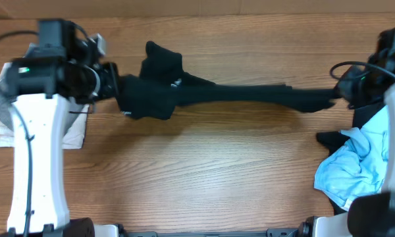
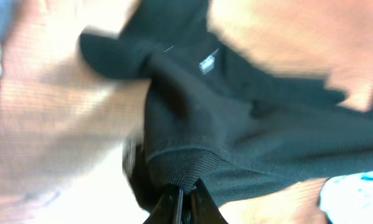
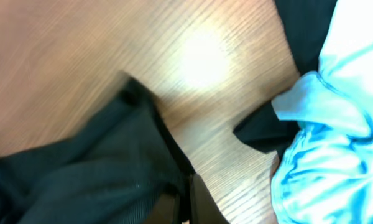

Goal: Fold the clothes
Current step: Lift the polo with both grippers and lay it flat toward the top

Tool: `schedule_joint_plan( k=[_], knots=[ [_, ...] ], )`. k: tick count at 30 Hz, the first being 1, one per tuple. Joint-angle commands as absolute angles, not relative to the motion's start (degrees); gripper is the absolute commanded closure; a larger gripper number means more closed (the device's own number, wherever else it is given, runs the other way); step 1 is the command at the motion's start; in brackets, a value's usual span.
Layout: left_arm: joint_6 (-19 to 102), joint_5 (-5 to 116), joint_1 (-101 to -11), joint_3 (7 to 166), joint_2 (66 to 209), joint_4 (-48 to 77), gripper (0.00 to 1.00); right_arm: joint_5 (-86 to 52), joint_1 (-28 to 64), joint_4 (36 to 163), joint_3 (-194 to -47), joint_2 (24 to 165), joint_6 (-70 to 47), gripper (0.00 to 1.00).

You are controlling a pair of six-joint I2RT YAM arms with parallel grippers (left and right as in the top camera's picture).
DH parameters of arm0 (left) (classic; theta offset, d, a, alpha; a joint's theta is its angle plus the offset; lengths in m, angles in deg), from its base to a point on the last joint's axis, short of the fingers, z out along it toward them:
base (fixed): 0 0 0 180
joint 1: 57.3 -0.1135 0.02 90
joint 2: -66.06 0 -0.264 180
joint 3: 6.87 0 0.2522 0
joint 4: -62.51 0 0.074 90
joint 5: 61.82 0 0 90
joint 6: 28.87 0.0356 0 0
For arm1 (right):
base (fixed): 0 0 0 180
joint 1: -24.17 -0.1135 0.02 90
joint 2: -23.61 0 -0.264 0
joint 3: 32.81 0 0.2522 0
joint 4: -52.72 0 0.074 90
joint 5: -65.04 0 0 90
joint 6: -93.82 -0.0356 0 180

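Note:
A black shirt (image 1: 237, 93) is stretched in a long band across the far part of the table, bunched at its left end, where a small white label (image 1: 176, 83) shows. My left gripper (image 1: 116, 84) is shut on the shirt's ribbed edge (image 2: 186, 168) at the left end. My right gripper (image 1: 339, 95) is shut on the shirt's right end (image 3: 112, 180). A light blue garment (image 1: 352, 164) lies crumpled at the right edge, over another black garment (image 1: 332, 138).
Folded grey and white cloth (image 1: 72, 131) lies at the left edge, partly under the left arm. The light blue garment also shows in the right wrist view (image 3: 336, 137), close beside the right gripper. Bare wood table (image 1: 204, 171) fills the middle and front.

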State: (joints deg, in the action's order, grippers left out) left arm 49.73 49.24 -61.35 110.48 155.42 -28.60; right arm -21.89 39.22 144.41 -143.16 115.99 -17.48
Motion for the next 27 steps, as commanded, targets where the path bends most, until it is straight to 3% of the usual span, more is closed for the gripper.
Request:
schedule_joint_plan(
  k=[1, 9, 14, 21, 27],
  knots=[
    [52.14, 54.2, -64.28, 118.92, 153.3, -29.69, 0.96, -23.16, 39.42, 146.95, -151.14, 112.12, -15.21, 0.96],
    [49.03, 56.34, -71.65, 132.97, 150.0, -28.2, 0.96, -23.13, 39.4, 151.23, -164.85, 107.53, -13.73, 0.96],
    [48.68, 56.34, -71.14, 133.32, 150.35, -25.84, 0.96, -23.13, 39.24, 149.13, -166.22, 107.88, -12.17, 0.96],
    [48.71, 56.36, -70.01, 133.28, 158.79, -24.03, 0.96, -19.09, 39.0, 141.59, -166.22, 113.34, -9.2, 0.96],
    [48.71, 56.58, -68.72, 133.28, 169.08, -12.18, 0.96, -18.63, 35.83, 130.58, -166.22, 121.8, -9.2, 0.96]
  ],
)
